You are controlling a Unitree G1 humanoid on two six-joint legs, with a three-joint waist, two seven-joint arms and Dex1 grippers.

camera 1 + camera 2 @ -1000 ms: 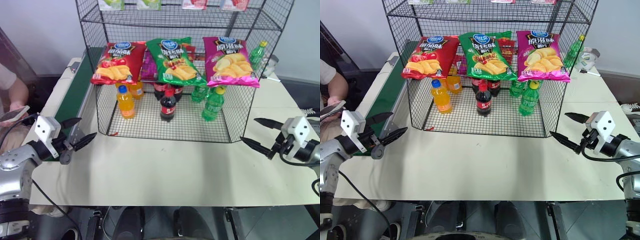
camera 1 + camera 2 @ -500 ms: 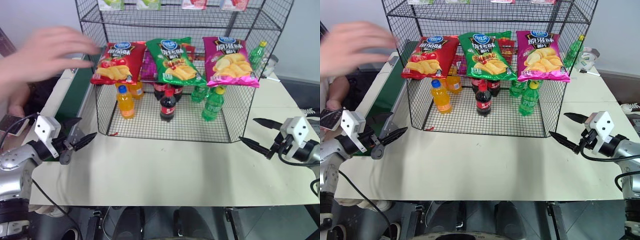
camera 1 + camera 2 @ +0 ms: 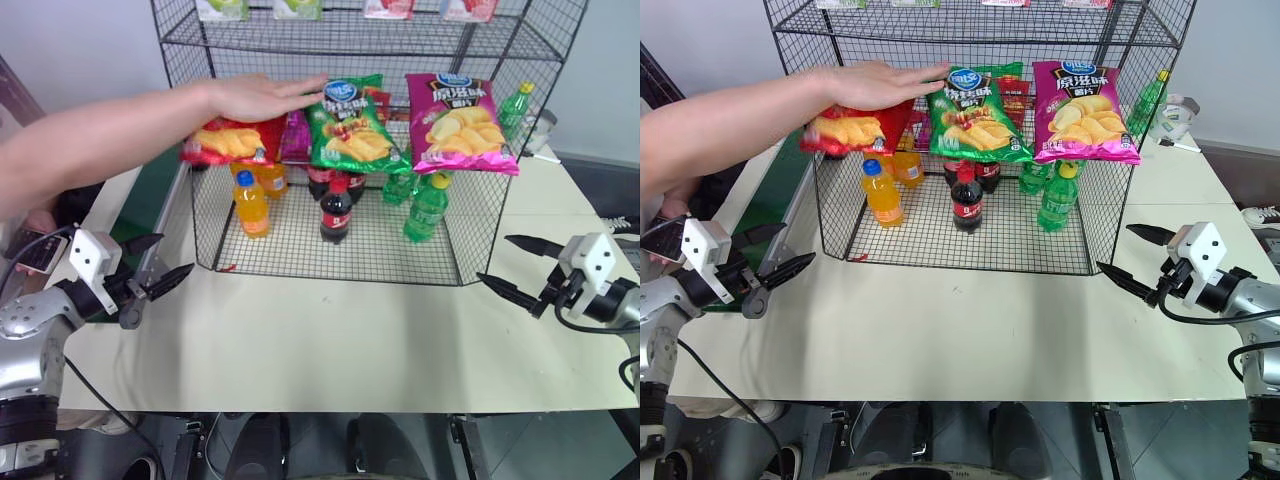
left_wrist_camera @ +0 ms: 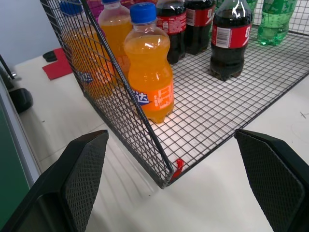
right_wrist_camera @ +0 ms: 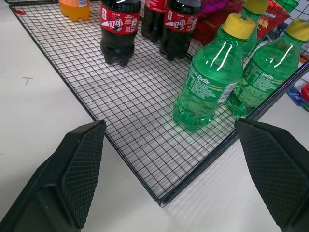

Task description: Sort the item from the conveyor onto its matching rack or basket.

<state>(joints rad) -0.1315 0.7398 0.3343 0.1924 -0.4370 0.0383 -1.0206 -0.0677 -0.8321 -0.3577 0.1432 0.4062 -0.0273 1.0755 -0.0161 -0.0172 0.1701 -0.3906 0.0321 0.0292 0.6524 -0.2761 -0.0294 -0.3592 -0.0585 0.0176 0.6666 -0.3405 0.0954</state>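
The left gripper (image 4: pixel 186 181) stands with its two black mesh-patterned fingers (image 4: pixel 79 176) wide apart, and nothing lies between them. Ahead of it is the near corner of the black wire-grid rack (image 4: pixel 164 176), resting on the pale desk (image 4: pixel 227 203), with a small red clip (image 4: pixel 177 168) at that corner. On the rack's bottom grid, an orange soda bottle (image 4: pixel 149 67) with a blue cap stands nearest the corner, upright. A second orange bottle (image 4: pixel 115 19) stands behind it. Further along the grid stand dark cola bottles (image 4: pixel 231 38) with red labels, upright, and a green bottle (image 4: pixel 273 21) beyond them. A red flat thing (image 4: pixel 59 67) lies on the desk outside the rack's side wall. A strip of the green conveyor (image 4: pixel 9 186) runs along the desk's edge.
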